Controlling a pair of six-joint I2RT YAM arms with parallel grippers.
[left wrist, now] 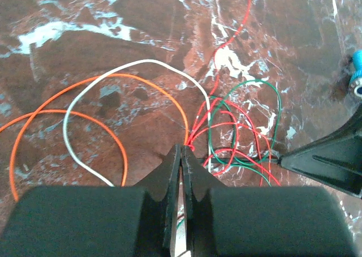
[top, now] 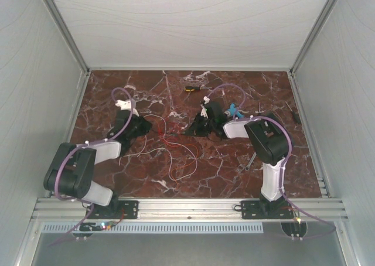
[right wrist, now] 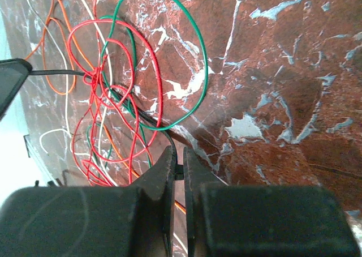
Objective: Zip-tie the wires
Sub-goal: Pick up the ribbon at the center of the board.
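Note:
The wires [top: 176,152] lie in loose red, orange, white and green loops mid-table. In the left wrist view the orange and red wires [left wrist: 119,76] run together right at the tip of my left gripper [left wrist: 185,148], whose jaws are shut. The black zip tie [right wrist: 144,116] runs from my right gripper [right wrist: 177,149], which is shut on it, through a bunch of red wires [right wrist: 93,73] to the left gripper's finger [right wrist: 11,78]. The same zip tie [left wrist: 249,158] shows between both grippers. From above, the left gripper [top: 153,127] and right gripper [top: 188,129] face each other.
A small black-and-yellow tool [top: 191,89] lies at the back of the marble table [top: 234,178]. A blue part [top: 233,109] sits by the right arm. Dark strips [top: 295,115] lie near the right wall. White panels enclose three sides.

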